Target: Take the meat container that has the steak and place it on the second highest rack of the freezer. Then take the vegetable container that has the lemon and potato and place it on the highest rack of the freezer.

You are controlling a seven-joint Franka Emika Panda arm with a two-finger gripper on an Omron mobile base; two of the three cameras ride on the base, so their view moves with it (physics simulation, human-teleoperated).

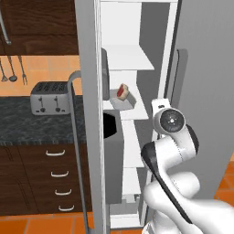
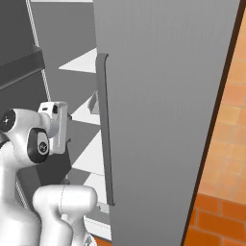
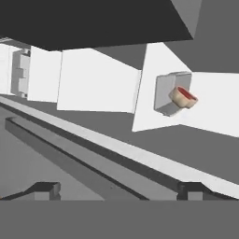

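The gripper (image 3: 119,191) stands wide and holds nothing, its two dark tips spread far apart at the bottom of the hand view; ahead of it, beyond the freezer's (image 1: 201,68) door edge, sits the meat container (image 3: 165,95) with the steak (image 3: 183,97) in it, resting on a white rack (image 1: 130,112) well apart from the tips; judged from the left base view that rack is the second from the top, so the first half of the task looks done; the highest rack (image 1: 128,59) above it lies bare; the lemon, the potato and their container I cannot make out anywhere; the step in hand, as I judge it, is to draw the arm clear of the freezer and go for the vegetable container; to do it well, pull straight back along the line of entry, keeping the hand level and between the rack above and the one below; mind the shut door with its long handle (image 2: 103,129) close beside the arm; keep the gripper wide until it is around the next container; outward still, a toaster (image 1: 50,97) stands on the dark table (image 1: 27,123) far off to one side.
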